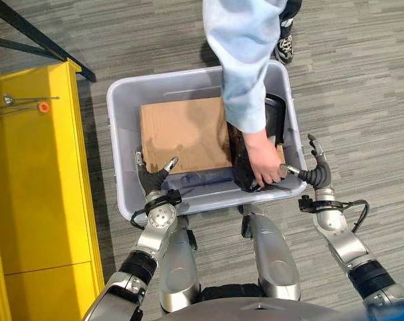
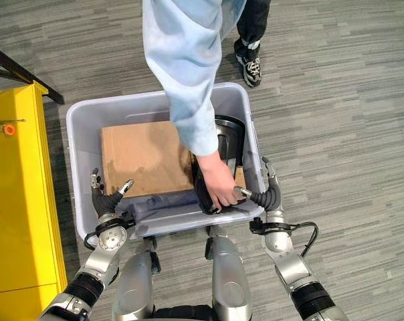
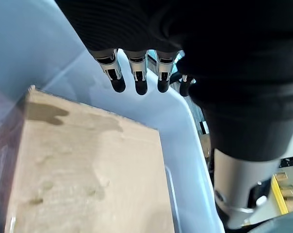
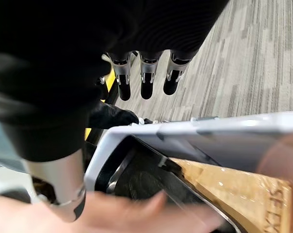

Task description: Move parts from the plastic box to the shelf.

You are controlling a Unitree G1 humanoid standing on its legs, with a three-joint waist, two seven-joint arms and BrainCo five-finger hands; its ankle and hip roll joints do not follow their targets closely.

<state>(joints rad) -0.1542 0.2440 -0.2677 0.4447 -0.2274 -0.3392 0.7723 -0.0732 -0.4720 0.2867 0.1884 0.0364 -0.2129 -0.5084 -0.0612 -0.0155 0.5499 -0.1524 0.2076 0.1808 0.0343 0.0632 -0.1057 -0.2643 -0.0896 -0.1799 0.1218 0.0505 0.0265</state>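
We are standing over the plastic box (image 1: 122, 100), which is sitting on the floor just beside the yellow shelf (image 1: 35, 174) on our left. Inside it a closed cardboard box (image 1: 182, 134) is taking up much of the space, and a black part (image 2: 222, 144) is leaning against the right wall. A person's hand (image 1: 263, 164) is reaching down into the box and gripping that black part near the front right corner.

We judge that the step in hand is taking the first part out, and that doing it well means waiting until the person's arm is clear, then bringing both hands onto the black part from opposite sides before lifting it straight up over the rim and turning towards the shelf.

Our left hand (image 1: 152, 175) is hovering over the front left of the box, above the cardboard, fingers spread loosely and holding nothing. Our right hand (image 2: 265, 194) is hanging at the front right corner, outside the rim, fingers relaxed and extended, its thumb pointing towards the person's hand; we cannot tell whether they are touching.
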